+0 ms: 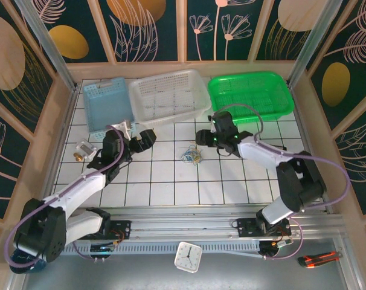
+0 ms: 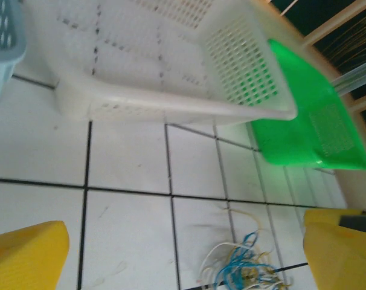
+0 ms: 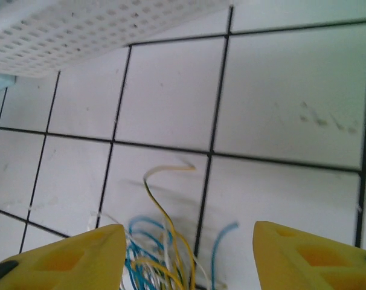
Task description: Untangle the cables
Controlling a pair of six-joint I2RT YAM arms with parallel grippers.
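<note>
Arms angled inward, left tool (image 2: 184,232) and right tool (image 3: 189,235) agape, empty, flanking cables (image 1: 191,156)

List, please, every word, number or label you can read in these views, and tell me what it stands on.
No text here is readable.
The clock by the arm bases: dial marks too small to read.
The blue basket, white basket and green basket: no labels visible.

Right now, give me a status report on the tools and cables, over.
Left tool open, right tool open, both empty. Cables one clump on tiles between them. White basket behind, not blocking.
</note>
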